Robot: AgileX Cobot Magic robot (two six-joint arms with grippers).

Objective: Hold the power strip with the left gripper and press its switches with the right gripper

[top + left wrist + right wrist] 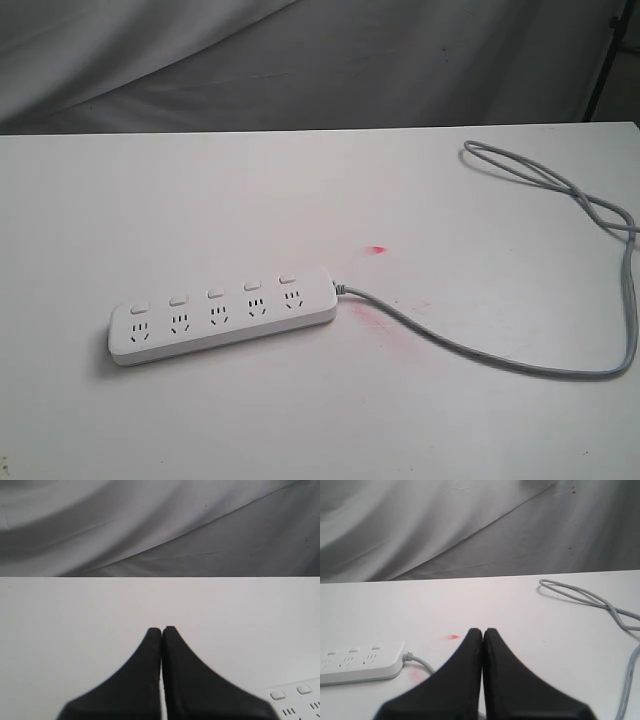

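Left wrist view is showing the left gripper [161,630] clenched, its two black fingers pressing together with nothing between them, above the bare white table [75,620], with a corner of the power strip [295,700] lying near it. The right gripper [483,631] is likewise sitting pinched tight and empty. In the exterior view the strip is lying flat left of the table's middle, its five switches [214,293] facing up and its grey cord [500,352] curling away rightward, a small red mark [377,249] showing nearby.
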